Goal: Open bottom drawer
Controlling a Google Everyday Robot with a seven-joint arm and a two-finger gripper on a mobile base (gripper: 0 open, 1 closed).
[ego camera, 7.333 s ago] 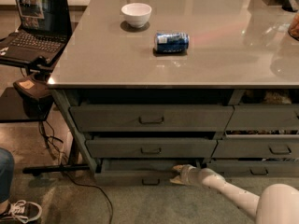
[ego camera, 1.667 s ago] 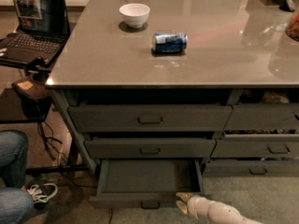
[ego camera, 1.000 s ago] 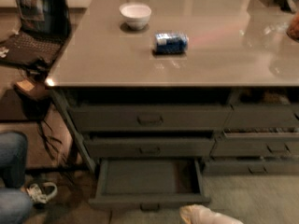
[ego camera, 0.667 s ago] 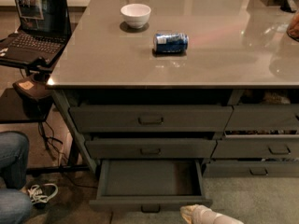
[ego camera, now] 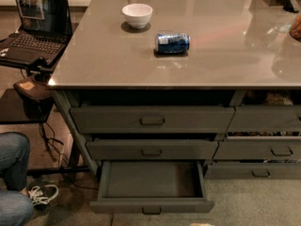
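Tool (ego camera: 201,224) moved further out of view since the last frame, just a pale sliver at bottom edge, state I cannot tell; bottom drawer (ego camera: 151,182) stands pulled out beneath my bench (ego camera: 225,55).

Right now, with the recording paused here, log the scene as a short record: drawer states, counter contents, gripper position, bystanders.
bottom drawer: open, pulled well out; plain grey interior, nothing visible inside
middle drawer: shut
top drawer: shut
counter: white bowl upright; blue can lying on its side
gripper: only a pale sliver at the bottom edge, in front of the open drawer, apart from it
laptop: open, on a stand left of the counter
person: jeans and a shoe, bottom left
task: looks done
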